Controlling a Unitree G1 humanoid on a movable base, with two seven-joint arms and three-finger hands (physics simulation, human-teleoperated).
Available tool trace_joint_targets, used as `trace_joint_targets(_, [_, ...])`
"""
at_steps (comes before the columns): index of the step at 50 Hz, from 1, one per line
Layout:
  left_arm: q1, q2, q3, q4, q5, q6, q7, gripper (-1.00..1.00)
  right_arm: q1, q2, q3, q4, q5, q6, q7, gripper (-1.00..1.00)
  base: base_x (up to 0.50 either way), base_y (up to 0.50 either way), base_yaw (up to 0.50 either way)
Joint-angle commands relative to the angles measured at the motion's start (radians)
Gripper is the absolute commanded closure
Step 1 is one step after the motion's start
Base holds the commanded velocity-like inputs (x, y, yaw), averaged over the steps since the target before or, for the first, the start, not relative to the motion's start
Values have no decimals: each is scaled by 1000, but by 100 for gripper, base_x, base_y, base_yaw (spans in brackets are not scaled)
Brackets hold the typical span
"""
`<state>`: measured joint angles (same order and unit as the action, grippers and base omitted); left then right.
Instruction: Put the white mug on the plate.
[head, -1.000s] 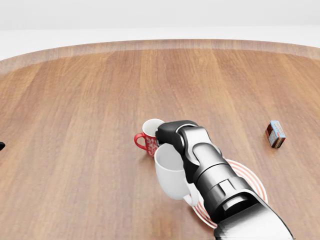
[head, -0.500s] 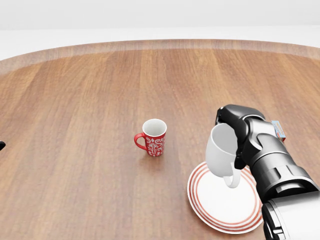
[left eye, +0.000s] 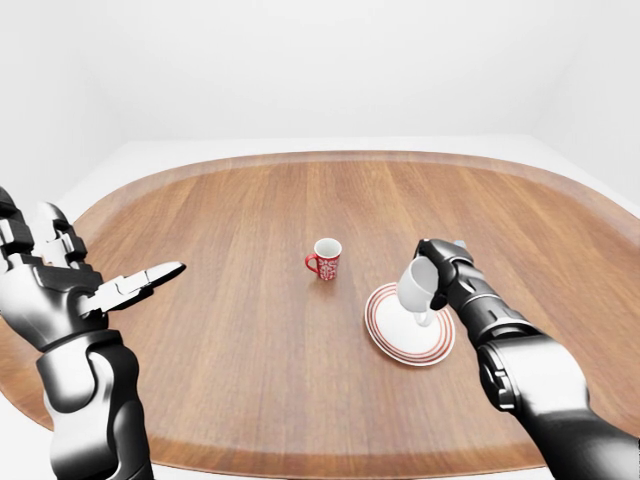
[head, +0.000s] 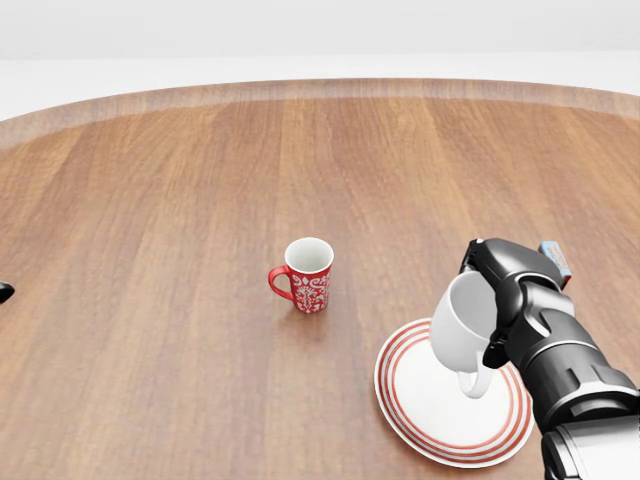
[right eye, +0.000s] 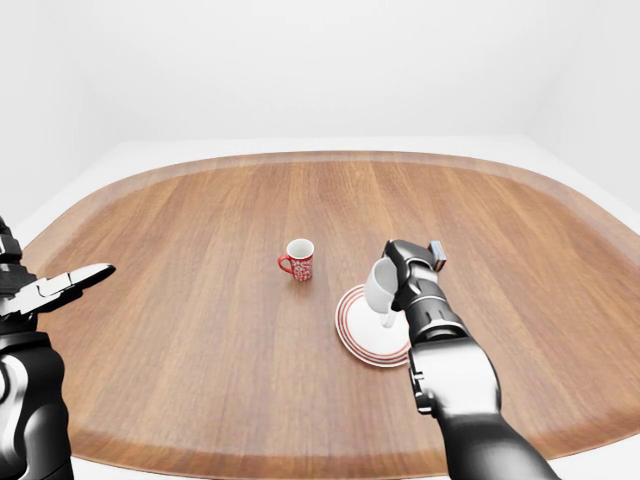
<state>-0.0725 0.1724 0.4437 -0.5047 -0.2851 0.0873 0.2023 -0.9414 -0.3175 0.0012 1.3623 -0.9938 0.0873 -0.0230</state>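
Note:
My right hand (head: 500, 300) is shut on the white mug (head: 462, 328) and holds it tilted, its mouth toward the view's left, above the plate (head: 440, 405). The mug's handle hangs down close over the plate's white middle. The plate is white with red rings and lies on the wooden table at the lower right of the head view. My left hand (left eye: 110, 290) is open and empty, held up at the far left of the left-eye view.
A red patterned mug (head: 305, 273) stands upright on the table (head: 180, 200), left of the plate. A small box (head: 556, 257) lies behind my right hand. The table's curved rim runs along the top of the head view.
My right hand has carried the white mug from beside the red mug rightward to over the plate and has lowered it a little toward the plate.

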Motion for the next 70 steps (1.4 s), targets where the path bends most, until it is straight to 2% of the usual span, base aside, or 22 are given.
trace_joint_targets(1, [3, -5, -6, 3, 5, 0, -3, -100, 41, 25, -4, 12, 9, 0, -50, 100, 0, 0, 0])
trace_joint_targets(25, [3, -5, -5, 2, 4, 0, -3, -100, 103, 58, -3, 22, -10, 0, -127, 100, 0, 0, 0])
trace_joint_targets(69, [4, -7, -8, -4, 9, 0, -3, -100, 148, 60, -7, 26, -37, 0, -123, 100, 0, 0, 0])
trace_joint_targets(70, [4, -7, -7, -3, 9, 0, -3, -100, 147, 59, -6, 26, -38, 0, -125, 93, 0, 0, 0])
